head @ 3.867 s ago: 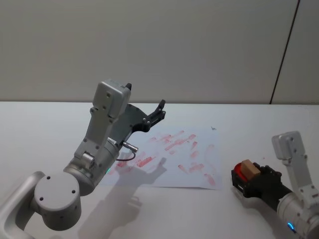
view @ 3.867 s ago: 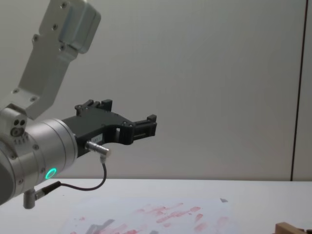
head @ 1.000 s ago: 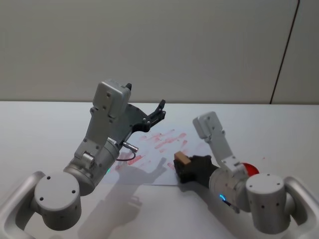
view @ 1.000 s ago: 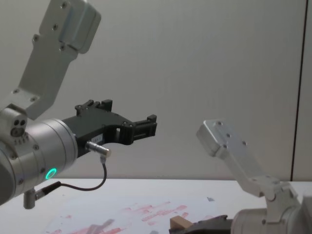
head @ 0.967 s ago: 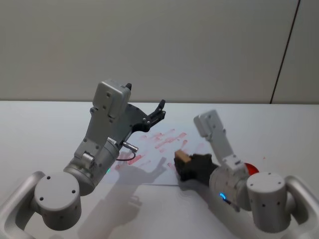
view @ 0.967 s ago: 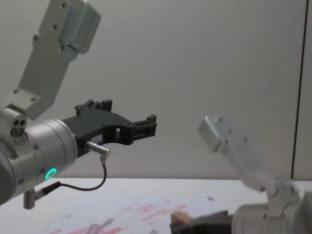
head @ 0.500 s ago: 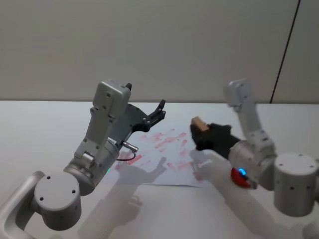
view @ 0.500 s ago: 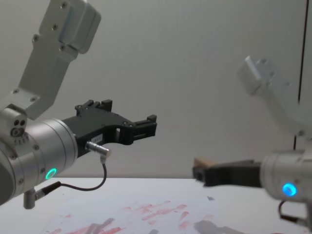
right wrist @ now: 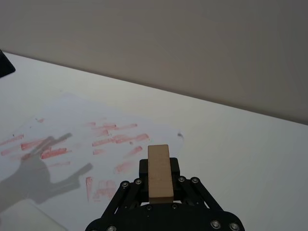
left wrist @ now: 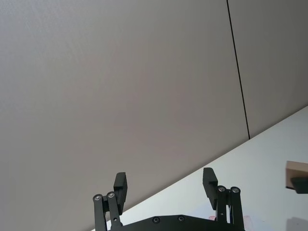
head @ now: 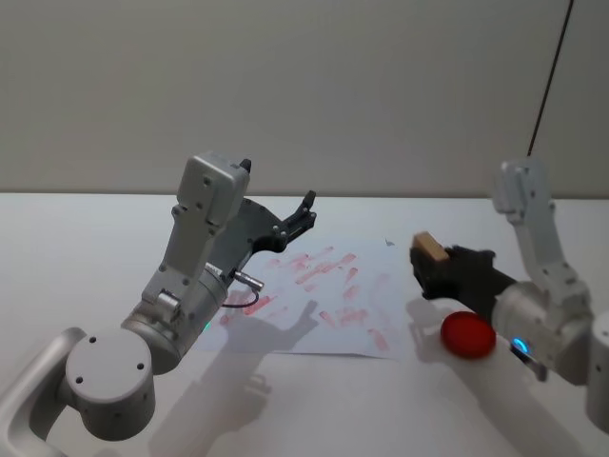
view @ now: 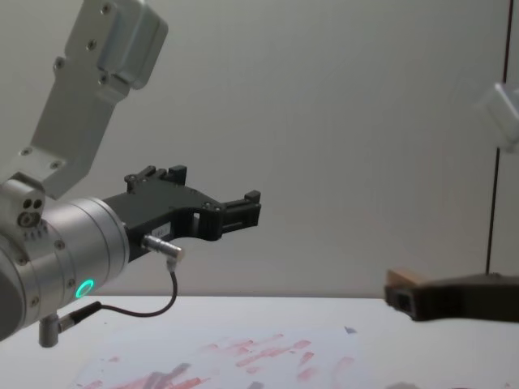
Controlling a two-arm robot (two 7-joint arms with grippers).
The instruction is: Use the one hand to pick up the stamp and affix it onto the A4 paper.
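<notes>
My right hand [head: 430, 259] pinched the small light-tan wooden stamp [head: 429, 248] above the worktop [head: 86, 238], beside the red-smudged white A4 paper [head: 328, 290]; my left hand's [head: 306, 211] fingers stayed spread.

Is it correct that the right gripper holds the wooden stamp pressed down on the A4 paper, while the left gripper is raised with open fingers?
Not quite. The right gripper holds the wooden stamp in the air, beside the A4 paper's right edge, not pressed on it; the chest view shows it clear above the table. The left gripper is indeed raised with open fingers.

Lab-like test room: bare white table [head: 86, 238], plain grey wall [head: 285, 86]
</notes>
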